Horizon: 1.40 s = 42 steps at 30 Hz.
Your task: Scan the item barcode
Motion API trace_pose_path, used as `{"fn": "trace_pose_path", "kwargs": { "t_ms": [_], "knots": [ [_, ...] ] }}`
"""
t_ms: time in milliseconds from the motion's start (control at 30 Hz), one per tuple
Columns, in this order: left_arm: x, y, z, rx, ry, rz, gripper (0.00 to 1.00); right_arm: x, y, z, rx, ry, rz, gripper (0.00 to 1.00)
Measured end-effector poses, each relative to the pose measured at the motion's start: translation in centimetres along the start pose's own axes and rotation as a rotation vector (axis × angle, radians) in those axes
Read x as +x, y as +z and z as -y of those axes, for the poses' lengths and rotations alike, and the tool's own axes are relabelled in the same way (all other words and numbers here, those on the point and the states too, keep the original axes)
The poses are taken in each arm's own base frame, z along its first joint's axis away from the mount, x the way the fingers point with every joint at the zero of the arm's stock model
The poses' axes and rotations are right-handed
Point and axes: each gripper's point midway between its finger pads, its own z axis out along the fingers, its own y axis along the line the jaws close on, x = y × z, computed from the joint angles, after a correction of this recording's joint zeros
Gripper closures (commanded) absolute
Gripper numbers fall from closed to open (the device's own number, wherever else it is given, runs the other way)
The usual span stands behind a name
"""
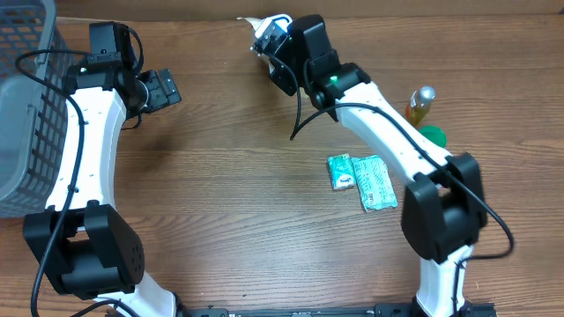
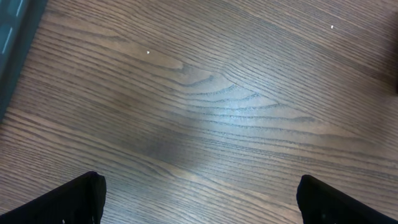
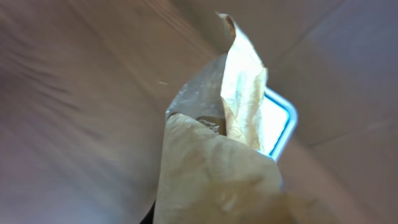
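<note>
Basket [image 1: 22,132] sits far left; packets [image 1: 374,183] lie right, bottle [image 1: 421,104] behind them.

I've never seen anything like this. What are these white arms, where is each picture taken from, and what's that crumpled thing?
These are two robot arms at a wooden table, each ending in a two-finger gripper. One picture looks down from above; the other two come from cameras on the wrists. The left gripper is open and empty, near a grey basket. The right gripper is shut on a crumpled cream packet. Two green packets and a small bottle sit on the table by the right arm.
</note>
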Motion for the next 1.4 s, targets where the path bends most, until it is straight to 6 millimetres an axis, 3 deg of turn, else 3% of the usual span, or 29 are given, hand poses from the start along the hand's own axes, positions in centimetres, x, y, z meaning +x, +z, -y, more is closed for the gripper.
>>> {"fn": "trace_pose_path", "kwargs": {
  "t_ms": [100, 200, 400, 533, 600, 633, 667, 700, 833, 1067, 1400],
  "knots": [
    [0.0, 0.0, 0.0, 0.0, 0.0, 0.0, 0.0, -0.4, -2.4, -2.1, -0.128, 0.135, -0.012, 0.96],
    [0.0, 0.0, 0.0, 0.0, 0.0, 0.0, 0.0, 0.5, -4.1, -5.1, -0.29, 0.251, -0.073, 0.95],
    [0.0, 0.0, 0.0, -0.003, 0.0, 0.001, 0.0, 6.1, -8.3, -11.3, -0.574, 0.464, -0.39, 0.87],
    [0.0, 0.0, -0.1, -0.003, 0.0, 0.001, 0.0, 8.6, -10.5, -12.8, -0.613, 0.533, -0.549, 0.85],
    [0.0, 0.0, -0.1, -0.003, 0.0, 0.001, 0.0, 9.3, -11.0, -13.0, -0.606, 0.544, -0.594, 0.83],
    [0.0, 0.0, -0.1, -0.003, 0.0, 0.001, 0.0, 9.7, -11.2, -13.0, -0.601, 0.548, -0.614, 0.74],
    [0.0, 0.0, -0.1, -0.003, 0.0, 0.001, 0.01, 10.0, -11.3, -13.0, -0.593, 0.554, -0.632, 0.55],
    [0.0, 0.0, -0.1, -0.003, 0.0, 0.001, 0.0, 10.2, -11.4, -13.0, -0.587, 0.554, -0.642, 0.42],
    [0.0, 0.0, -0.1, -0.003, 0.0, 0.001, 0.0, 11.0, -11.7, -12.7, -0.553, 0.548, -0.683, 0.0],
    [0.0, 0.0, -0.1, -0.003, 0.0, 0.001, 0.0, 11.9, -11.5, -11.8, -0.492, 0.517, -0.708, 0.0],
    [0.0, 0.0, -0.1, -0.003, 0.0, 0.001, 0.0, 13.5, -10.7, -9.0, -0.289, 0.486, -0.75, 0.0]
  ]
}}
